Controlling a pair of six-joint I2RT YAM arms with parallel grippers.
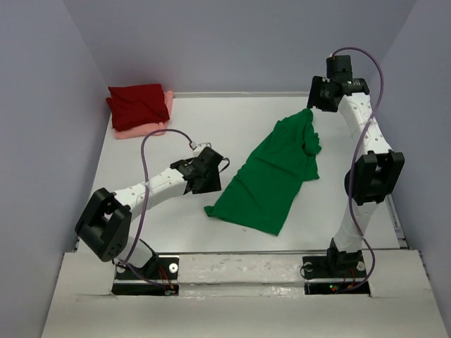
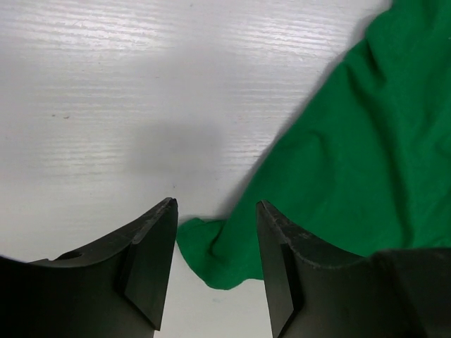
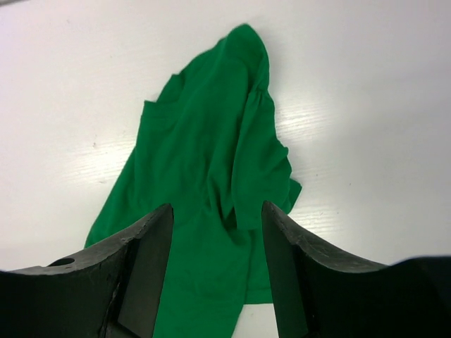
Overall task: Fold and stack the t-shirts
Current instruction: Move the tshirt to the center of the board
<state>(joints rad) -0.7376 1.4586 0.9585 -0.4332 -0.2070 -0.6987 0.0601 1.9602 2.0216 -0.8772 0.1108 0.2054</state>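
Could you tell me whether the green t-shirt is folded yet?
Not folded: the green t-shirt lies spread and rumpled across the table.

spread shirt (image 1: 271, 179): table (image 1: 204, 127) centre | folded stack (image 1: 137, 105): far-left corner

A white surface (image 1: 232, 127) with faint wood grain, boxed in by a plain pale lavender-grey back wall (image 1: 232, 42) and side walls (image 1: 42, 141). A white ledge (image 1: 232, 296) runs along the near edge. The light is soft and even, casting dim shadows.
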